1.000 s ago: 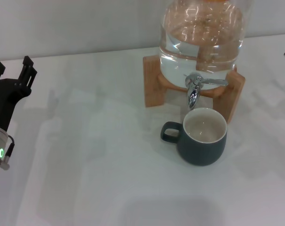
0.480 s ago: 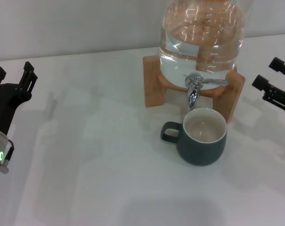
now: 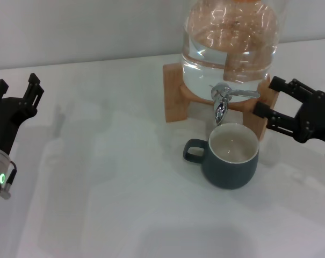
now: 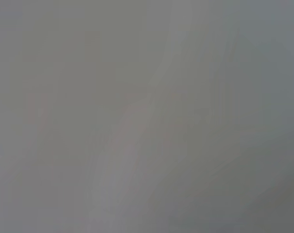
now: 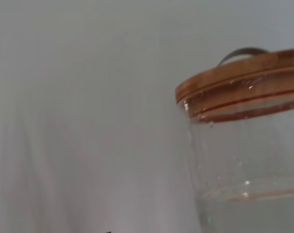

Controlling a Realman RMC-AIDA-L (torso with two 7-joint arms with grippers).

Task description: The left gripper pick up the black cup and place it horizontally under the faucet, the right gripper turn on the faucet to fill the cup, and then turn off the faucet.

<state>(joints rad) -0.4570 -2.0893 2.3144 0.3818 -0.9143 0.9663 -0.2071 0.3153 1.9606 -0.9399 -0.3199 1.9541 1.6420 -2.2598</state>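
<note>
The black cup (image 3: 230, 157) stands upright on the white table (image 3: 108, 204), right under the nozzle of the chrome faucet (image 3: 224, 98), its handle pointing left. The cup looks empty. The faucet's flat lever points right. My right gripper (image 3: 267, 98) is open at the right of the faucet, its fingertips close to the tip of the lever and not touching it. My left gripper (image 3: 16, 88) is open and empty at the far left of the table, far from the cup. The left wrist view shows only blank table.
A big clear glass jar (image 3: 230, 43) with water sits on a wooden stand (image 3: 175, 91) behind the cup. Its wooden lid (image 5: 244, 80) shows in the right wrist view. A pale wall stands behind the table.
My right gripper has come in from the right edge leftward to the faucet's lever. My left gripper has drifted slightly downward. The cup has not moved.
</note>
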